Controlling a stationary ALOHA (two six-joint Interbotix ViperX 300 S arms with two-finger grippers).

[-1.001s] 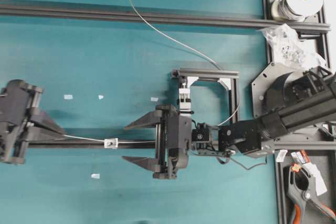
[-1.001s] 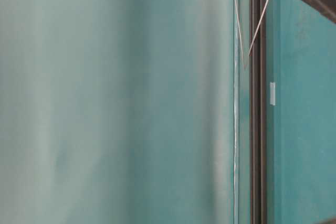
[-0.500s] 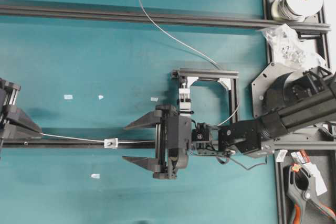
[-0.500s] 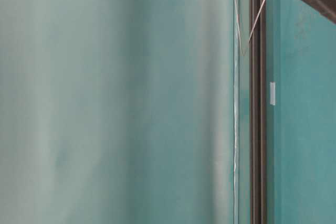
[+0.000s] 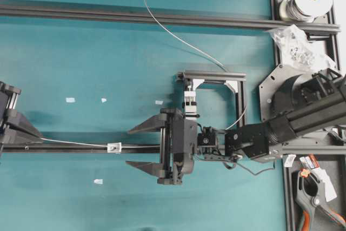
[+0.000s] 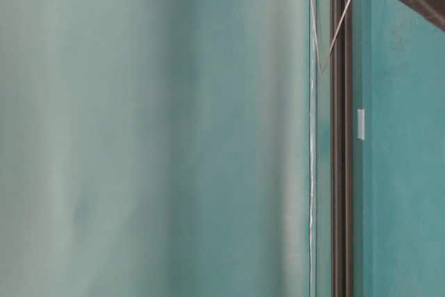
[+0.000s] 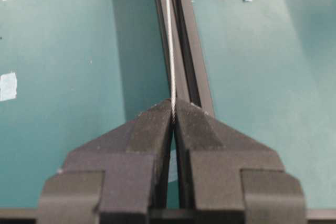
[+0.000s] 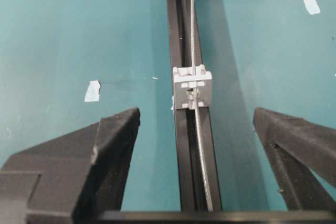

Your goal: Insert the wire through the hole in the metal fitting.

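My left gripper (image 7: 173,116) pinches the wire (image 7: 169,40), which runs along the black rail (image 5: 140,148) through the metal fitting (image 8: 192,87) toward the table's left edge; thin and springy, it wants gripping near its tip, while my right gripper (image 8: 197,129) stands spread.

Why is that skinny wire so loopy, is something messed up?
Nothing looks broken. The wire just curves loosely across the table, then runs along the black rail and through the metal fitting. The left pincer pinches its end; the right pincer is wide open.
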